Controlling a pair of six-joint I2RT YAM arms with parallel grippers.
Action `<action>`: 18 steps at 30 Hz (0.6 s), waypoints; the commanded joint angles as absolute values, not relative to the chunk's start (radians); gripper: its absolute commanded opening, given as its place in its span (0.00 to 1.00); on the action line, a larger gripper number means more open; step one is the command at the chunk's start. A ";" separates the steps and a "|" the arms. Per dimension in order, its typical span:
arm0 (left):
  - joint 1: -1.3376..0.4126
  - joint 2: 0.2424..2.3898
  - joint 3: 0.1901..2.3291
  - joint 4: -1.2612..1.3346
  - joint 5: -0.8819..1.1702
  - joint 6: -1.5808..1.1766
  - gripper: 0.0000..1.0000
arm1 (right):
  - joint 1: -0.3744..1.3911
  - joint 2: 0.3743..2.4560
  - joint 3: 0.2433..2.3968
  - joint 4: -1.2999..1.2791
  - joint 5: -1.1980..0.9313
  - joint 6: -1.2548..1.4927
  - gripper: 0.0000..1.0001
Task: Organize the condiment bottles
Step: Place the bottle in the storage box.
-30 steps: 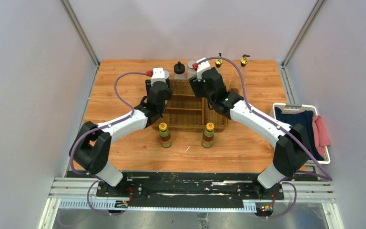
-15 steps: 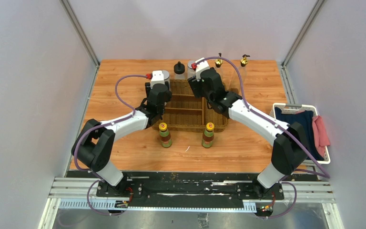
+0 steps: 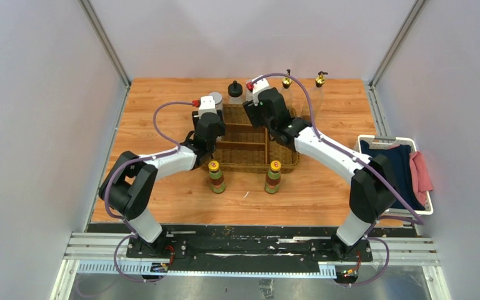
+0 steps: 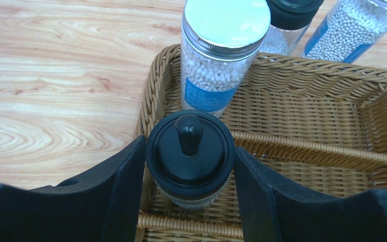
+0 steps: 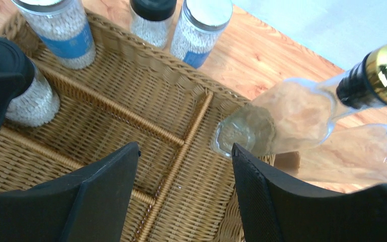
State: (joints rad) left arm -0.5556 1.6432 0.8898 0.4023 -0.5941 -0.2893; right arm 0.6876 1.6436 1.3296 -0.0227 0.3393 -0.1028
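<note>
My left gripper [image 4: 189, 147] is shut on a black-capped bottle [image 4: 190, 174] standing in the left compartment of the wicker basket [image 4: 151, 96]. A grey-lidded jar [image 4: 225, 30] of white beads stands just beyond it. My right gripper [image 5: 185, 147] hangs open over the basket's right side, with only wicker between its fingers. A clear gold-topped bottle [image 5: 292, 113] stands just past its right fingertip at the basket's back right corner; I cannot tell whether it is inside the rim. Two yellow-capped bottles [image 3: 217, 177] [image 3: 273, 177] stand in front of the basket [image 3: 250, 156].
Behind the basket stand another black-capped bottle [image 3: 234, 90], a second grey-lidded jar [image 5: 201, 25] and a second gold-topped bottle [image 3: 319, 80]. A white bin [image 3: 428, 206] with cloths sits at the table's right edge. Grey walls close in the left, right and back.
The right wrist has shifted a little to the left over the basket. The left arm has moved down with the bottle still between its fingers.
</note>
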 commanded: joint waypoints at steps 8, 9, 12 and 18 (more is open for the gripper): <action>-0.556 1.590 0.842 0.443 -0.534 -0.361 0.71 | 0.691 1.715 1.519 -0.128 0.275 -0.118 0.74; -0.559 1.585 0.840 0.442 -0.534 -0.358 0.74 | 0.691 1.724 1.532 -0.135 0.271 -0.118 0.75; -0.565 1.570 0.833 0.440 -0.539 -0.354 0.80 | 0.691 1.745 1.560 -0.156 0.252 -0.119 0.76; -0.569 1.531 0.808 0.439 -0.569 -0.351 0.82 | 0.690 1.772 1.596 -0.170 0.241 -0.125 0.77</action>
